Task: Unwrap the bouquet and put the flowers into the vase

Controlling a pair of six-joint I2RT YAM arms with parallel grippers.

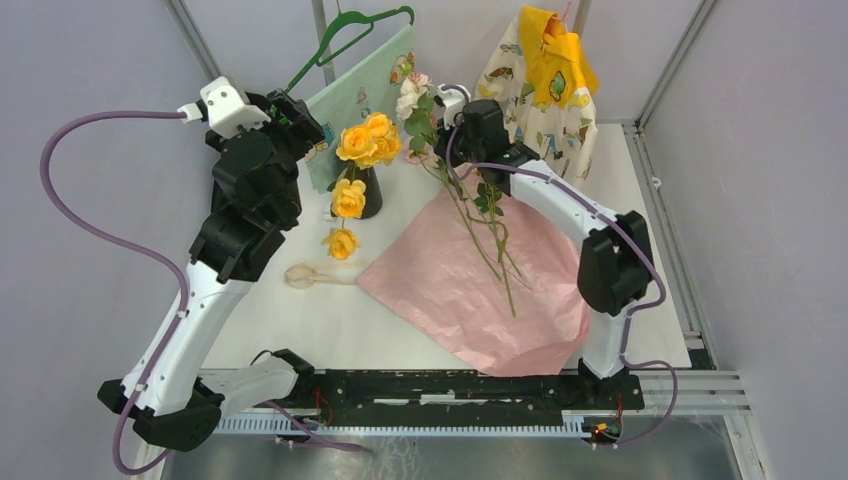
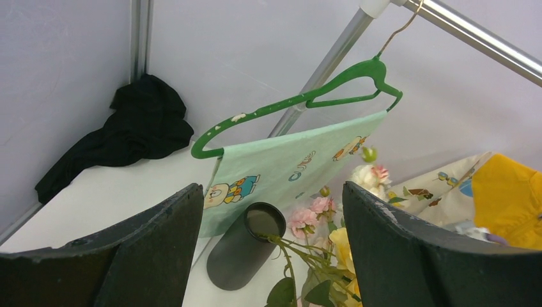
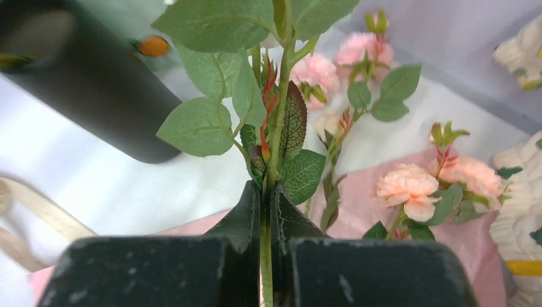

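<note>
Pinching a leafy stem point(image 3: 279, 115) beside the black vase point(image 1: 368, 195).
Clamping the right gripper point(image 3: 265, 198) on it; holding the left gripper point(image 2: 271, 192) wide apart near yellow roses point(image 1: 368, 143).

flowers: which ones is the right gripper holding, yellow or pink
The pink and cream roses: the right gripper is shut on their leafy green stem above the pink paper. The yellow roses stand apart, stems in the black vase.

The vase point(image 1: 369, 195) is boxed in. The left arm point(image 1: 250, 190) sits close on one side, green cloth point(image 1: 370, 90) hangs just behind, and yellow roses point(image 1: 368, 142) crowd its top. The right tool point(image 3: 266, 192), pinching flowers point(image 1: 412, 92), is near the other side. The near worktop point(image 1: 300, 330) is largely covered by pink paper.
</note>
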